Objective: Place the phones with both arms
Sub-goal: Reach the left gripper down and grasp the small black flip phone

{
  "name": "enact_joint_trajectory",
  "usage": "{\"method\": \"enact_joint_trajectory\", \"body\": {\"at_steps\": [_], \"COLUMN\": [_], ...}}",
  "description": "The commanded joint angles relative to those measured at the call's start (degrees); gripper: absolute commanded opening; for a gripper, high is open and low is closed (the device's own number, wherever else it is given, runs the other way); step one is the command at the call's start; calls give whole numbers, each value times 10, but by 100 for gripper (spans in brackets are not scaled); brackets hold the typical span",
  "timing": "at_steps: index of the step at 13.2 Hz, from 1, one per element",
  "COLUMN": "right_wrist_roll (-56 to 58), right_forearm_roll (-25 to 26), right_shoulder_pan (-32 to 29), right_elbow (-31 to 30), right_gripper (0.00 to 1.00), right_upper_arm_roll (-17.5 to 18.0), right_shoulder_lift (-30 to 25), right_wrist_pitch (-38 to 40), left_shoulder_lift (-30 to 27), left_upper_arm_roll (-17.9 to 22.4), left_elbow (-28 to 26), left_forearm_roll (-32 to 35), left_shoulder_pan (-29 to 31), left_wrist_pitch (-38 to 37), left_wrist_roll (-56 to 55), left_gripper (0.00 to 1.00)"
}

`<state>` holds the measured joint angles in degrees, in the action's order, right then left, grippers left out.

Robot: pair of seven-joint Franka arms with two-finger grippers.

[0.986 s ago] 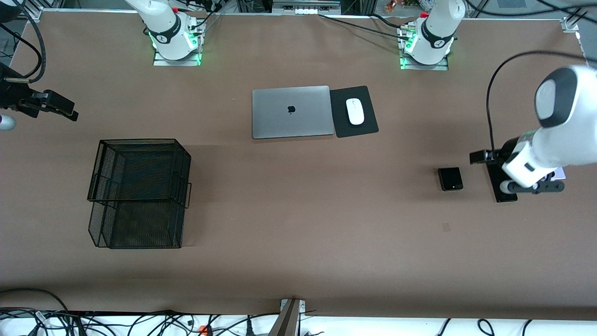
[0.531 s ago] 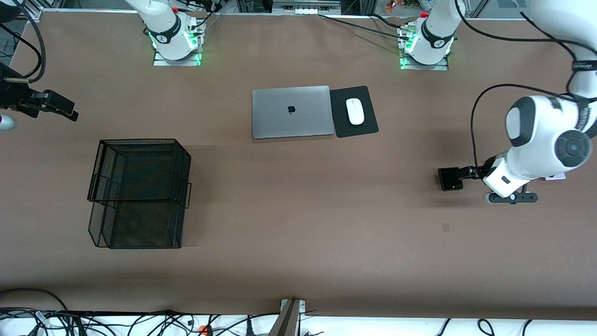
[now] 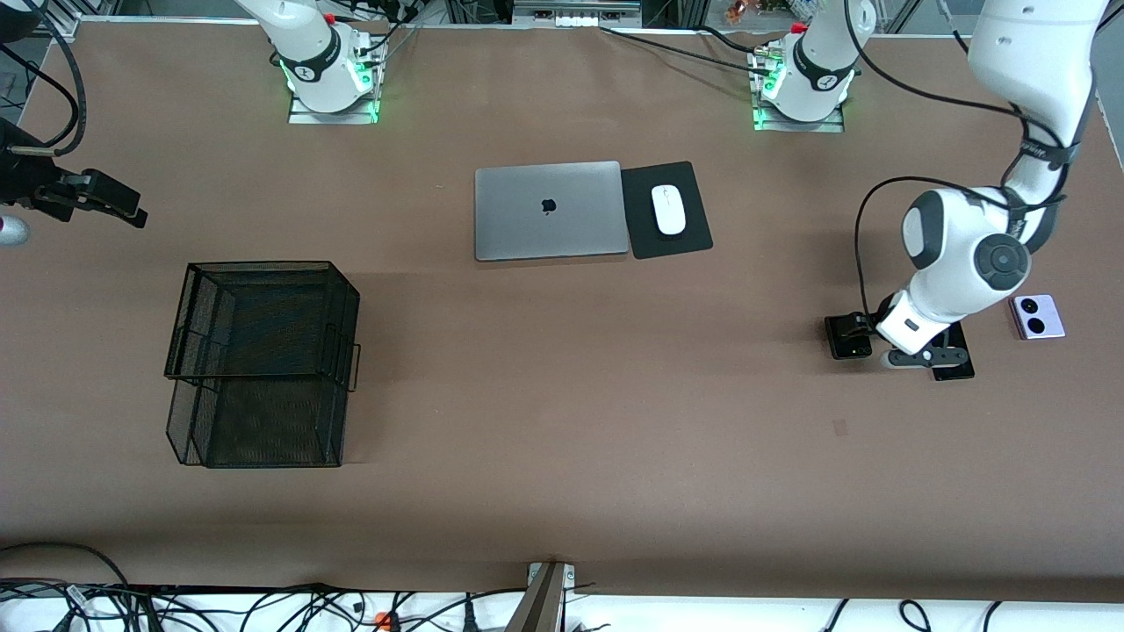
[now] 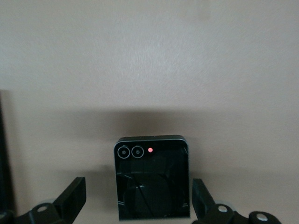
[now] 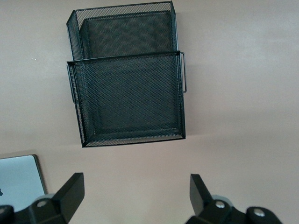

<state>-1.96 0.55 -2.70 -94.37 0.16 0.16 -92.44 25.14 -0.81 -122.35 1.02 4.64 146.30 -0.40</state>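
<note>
Within the last second the left arm has swung in from the table's edge, and the left gripper (image 4: 137,193) has travelled from above the slim slab to above the flip phone. The lavender phone, which the arm covered before, is now uncovered.

The small black flip phone (image 3: 848,337) lies flat on the table (image 3: 562,491) at about 3 o'clock from the middle of the front view. The left gripper is low over it, with the fingers spread wide on each side and grasping nothing. The long slim black slab (image 3: 959,364) lies at 3 o'clock from the flip phone, partly hidden under the wrist. The lavender-white phone (image 3: 1037,317) lies at 2 o'clock from the slab.

The right gripper (image 3: 105,200) waits at 9 o'clock with its fingers released too, near the black mesh basket (image 3: 263,360). The grey laptop (image 3: 551,211) and the white mouse (image 3: 669,209) lie toward 12 o'clock.
</note>
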Motion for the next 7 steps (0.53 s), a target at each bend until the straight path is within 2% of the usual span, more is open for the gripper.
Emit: {"method": "enact_joint_trajectory", "body": {"at_steps": [1,7], "right_wrist_roll": [2,3], "right_forearm_roll": [-2,-2], "right_shoulder_pan": [-5,-5], "right_elbow": [1,1], "right_gripper": [100,100], "right_upper_arm_roll": [5,4], "right_shoulder_lift": [-5,-7], "right_wrist_pitch": [0,2], "left_shoulder_lift": [9,17], "left_upper_arm_roll": [-2,-7], "left_elbow": [-4,-12], "left_forearm_roll": [13,3], "left_shoulder_pan": [3,2], "left_wrist_pitch": [28,28], "left_wrist_roll": [3,-16], "left_gripper": [100,100]}}
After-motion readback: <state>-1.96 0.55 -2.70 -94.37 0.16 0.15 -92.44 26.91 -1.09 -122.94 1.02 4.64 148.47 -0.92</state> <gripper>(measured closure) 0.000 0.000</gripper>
